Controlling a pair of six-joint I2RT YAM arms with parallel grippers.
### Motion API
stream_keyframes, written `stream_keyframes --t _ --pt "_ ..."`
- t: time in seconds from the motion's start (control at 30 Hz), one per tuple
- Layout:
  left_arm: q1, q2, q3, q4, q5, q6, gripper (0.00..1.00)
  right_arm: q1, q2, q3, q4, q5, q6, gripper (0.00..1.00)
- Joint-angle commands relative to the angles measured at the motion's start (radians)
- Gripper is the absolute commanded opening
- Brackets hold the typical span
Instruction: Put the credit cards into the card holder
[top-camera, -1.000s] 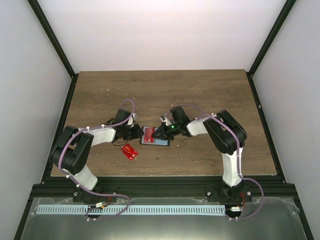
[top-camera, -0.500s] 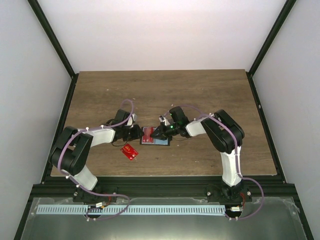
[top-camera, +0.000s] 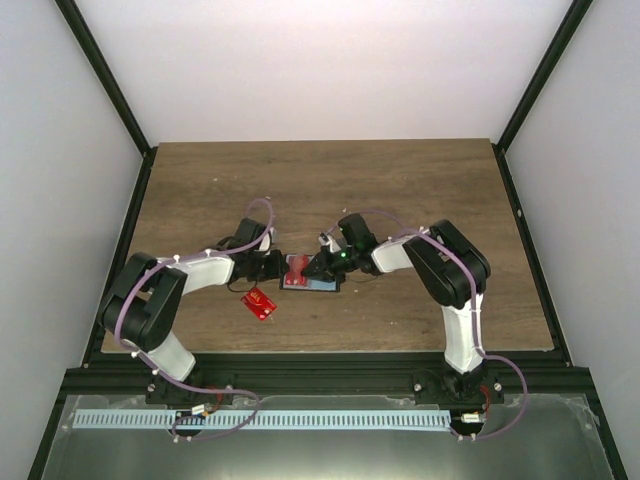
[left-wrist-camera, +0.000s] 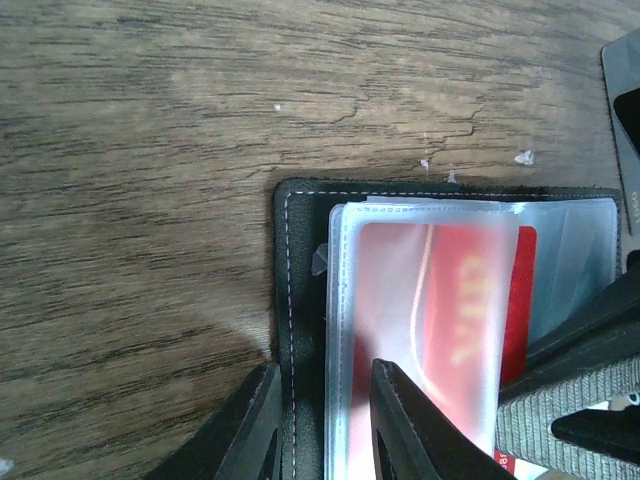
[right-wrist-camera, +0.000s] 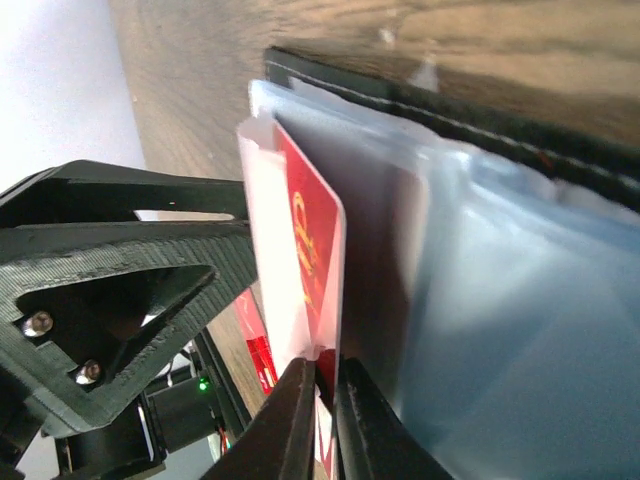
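Right tool (right-wrist-camera: 325, 372): pressed together on the lower edge of a red card (right-wrist-camera: 312, 250) with gold marks; card lies among the clear sleeves (right-wrist-camera: 520, 300).
Left tool (left-wrist-camera: 325, 378): fingers (left-wrist-camera: 398, 425) narrowly apart, straddling the stitched border of the card holder (left-wrist-camera: 300, 300); clamped or only resting, cannot tell.
Card holder: open between the two tools, mid-tabletop, black cover down, frosted sleeves up.
Other cards: loose red card (top-camera: 262, 302) flat just near-side of the left tool; grey piece (left-wrist-camera: 622, 110) at the edge of the left wrist view is part of the right tool.
Tabletop (top-camera: 330, 180): dark wood grain, pale flecks beside the holder.
Room: white walls (top-camera: 320, 60) on three sides, black frame posts (top-camera: 105, 85) at the corners.
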Motion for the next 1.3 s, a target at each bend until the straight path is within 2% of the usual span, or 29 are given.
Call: stream_keyframes --t 0.0,0.2,0.5,0.83,1.07,1.27 --pt "-0.022 0.057 -0.01 -0.137 -0.117 0.032 0.27 0.016 -0.056 0.035 -0.147 0.056 -0.057 0.11" --pt "-0.028 0.072 -0.01 -0.142 -0.151 0.037 0.27 0.017 -0.125 0.076 -0.271 0.1 -0.122 0.24" --pt "-0.028 0.051 -0.012 -0.152 -0.17 0.034 0.27 0.017 -0.209 0.096 -0.379 0.141 -0.185 0.49" --pt "-0.029 -0.053 0.021 -0.234 -0.211 0.035 0.3 0.017 -0.283 0.143 -0.504 0.213 -0.263 0.79" --pt "-0.028 -0.182 0.039 -0.333 -0.248 0.025 0.38 0.017 -0.363 0.17 -0.597 0.288 -0.341 0.92" --pt "-0.029 -0.313 0.007 -0.438 -0.275 -0.004 0.43 0.039 -0.449 0.125 -0.589 0.293 -0.375 0.94"
